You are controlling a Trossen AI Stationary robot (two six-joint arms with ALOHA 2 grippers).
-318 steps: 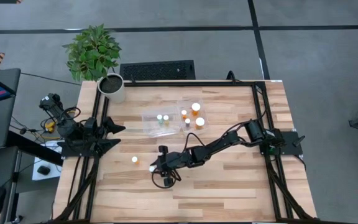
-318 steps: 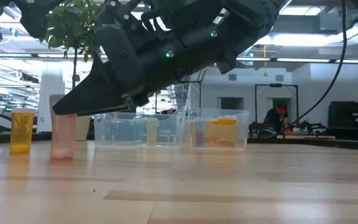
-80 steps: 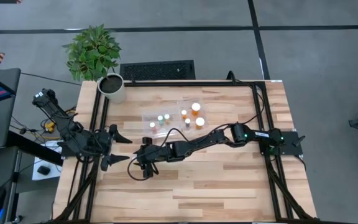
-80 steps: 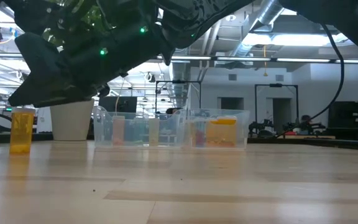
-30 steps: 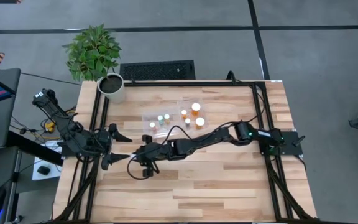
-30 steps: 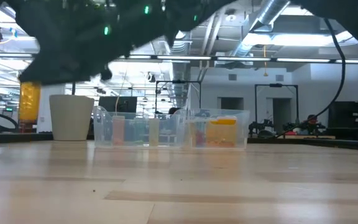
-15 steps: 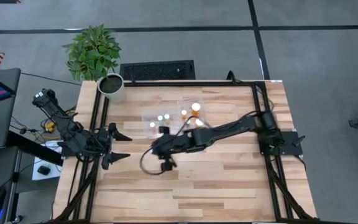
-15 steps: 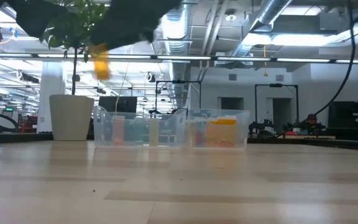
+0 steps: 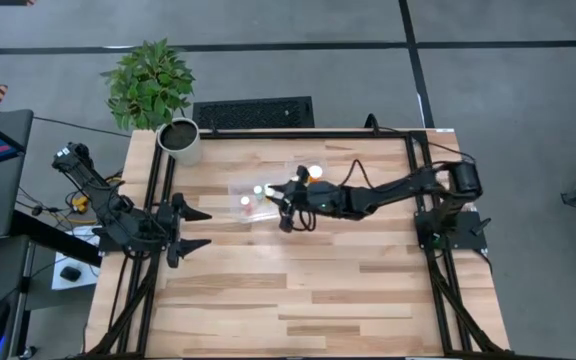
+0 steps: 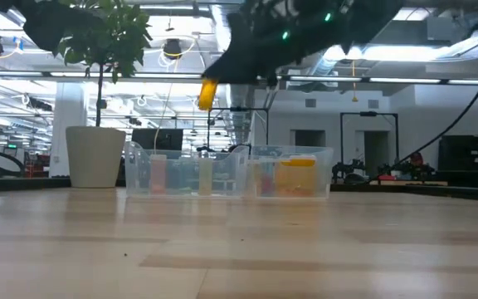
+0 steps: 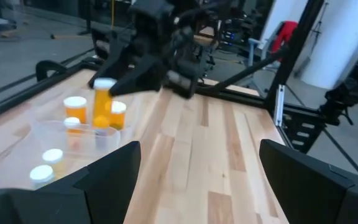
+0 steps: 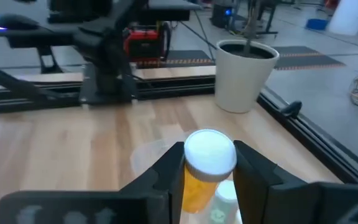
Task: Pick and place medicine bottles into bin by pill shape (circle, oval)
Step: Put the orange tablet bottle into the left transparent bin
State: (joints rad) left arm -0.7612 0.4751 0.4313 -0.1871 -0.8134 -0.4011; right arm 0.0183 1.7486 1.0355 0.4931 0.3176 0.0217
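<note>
We see the right gripper (image 9: 284, 196) high over the clear bin (image 9: 236, 186), squeezing an orange pill bottle (image 10: 209, 94) by its sides, white cap up. The bottle hangs in the air above the bin's walls, with open space under it. Other pill bottles (image 11: 74, 109) stand inside the bin. The left gripper (image 9: 196, 229) waits with fingers spread at the table's left edge (image 9: 151, 240). Lots of bare wood lies nearer us.
</note>
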